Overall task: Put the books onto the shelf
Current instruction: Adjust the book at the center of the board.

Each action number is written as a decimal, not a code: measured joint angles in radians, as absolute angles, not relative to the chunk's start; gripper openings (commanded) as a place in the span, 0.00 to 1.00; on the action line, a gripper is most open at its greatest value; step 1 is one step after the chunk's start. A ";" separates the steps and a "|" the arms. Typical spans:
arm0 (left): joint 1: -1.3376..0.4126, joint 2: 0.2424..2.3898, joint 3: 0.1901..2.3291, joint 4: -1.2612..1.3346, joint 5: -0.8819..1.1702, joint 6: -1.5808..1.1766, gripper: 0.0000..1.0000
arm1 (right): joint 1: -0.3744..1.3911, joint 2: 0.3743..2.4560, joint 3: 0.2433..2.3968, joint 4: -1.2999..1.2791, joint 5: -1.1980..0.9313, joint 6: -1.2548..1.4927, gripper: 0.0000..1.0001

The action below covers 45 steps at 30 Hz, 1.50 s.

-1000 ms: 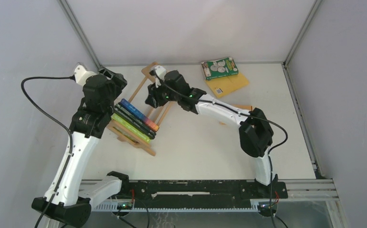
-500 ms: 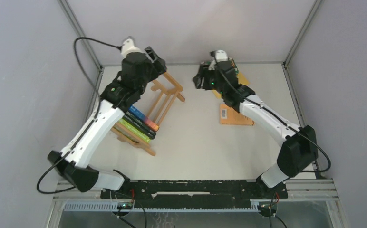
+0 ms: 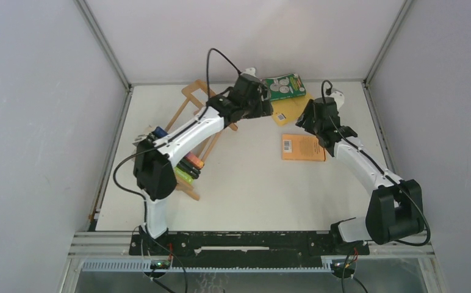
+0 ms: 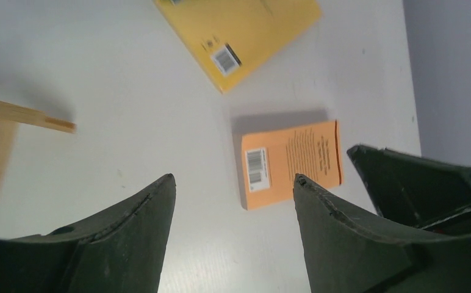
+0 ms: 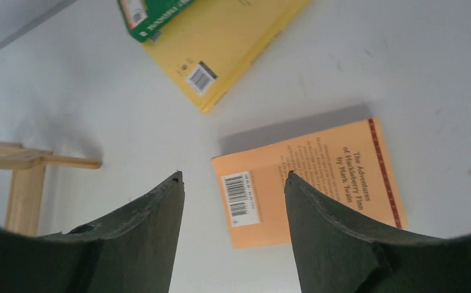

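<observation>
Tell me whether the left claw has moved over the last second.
Yes. In the top view the left claw has swung right, from the left side of the shelf to just beside the green book.

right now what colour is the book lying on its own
The book is orange, clearest from right wrist.
</observation>
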<state>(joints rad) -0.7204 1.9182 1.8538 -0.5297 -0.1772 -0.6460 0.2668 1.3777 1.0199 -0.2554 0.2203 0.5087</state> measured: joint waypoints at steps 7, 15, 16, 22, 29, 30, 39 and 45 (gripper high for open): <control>-0.762 2.051 1.922 -0.561 -0.091 -0.646 0.75 | 0.157 1.367 0.919 -0.257 0.225 0.578 0.66; -0.788 2.135 1.934 -0.564 -0.043 -0.647 0.75 | 0.017 1.386 0.849 -0.262 0.173 0.640 0.66; -0.790 2.144 1.934 -0.564 -0.041 -0.648 0.75 | 0.004 1.392 0.849 -0.262 0.169 0.643 0.67; -0.810 2.195 1.934 -0.563 -0.031 -0.648 0.75 | -0.050 1.453 0.844 -0.261 0.133 0.661 0.66; -0.823 2.223 1.934 -0.564 -0.031 -0.657 0.75 | -0.079 1.529 0.844 -0.255 0.094 0.687 0.67; -0.824 2.227 1.934 -0.563 -0.031 -0.659 0.75 | -0.081 1.539 0.844 -0.254 0.090 0.690 0.66; -0.830 2.271 1.934 -0.563 -0.031 -0.685 0.75 | -0.085 1.599 0.844 -0.241 0.058 0.717 0.66; -0.836 2.312 1.948 -0.563 -0.027 -0.702 0.74 | -0.093 1.618 0.844 -0.225 0.031 0.734 0.67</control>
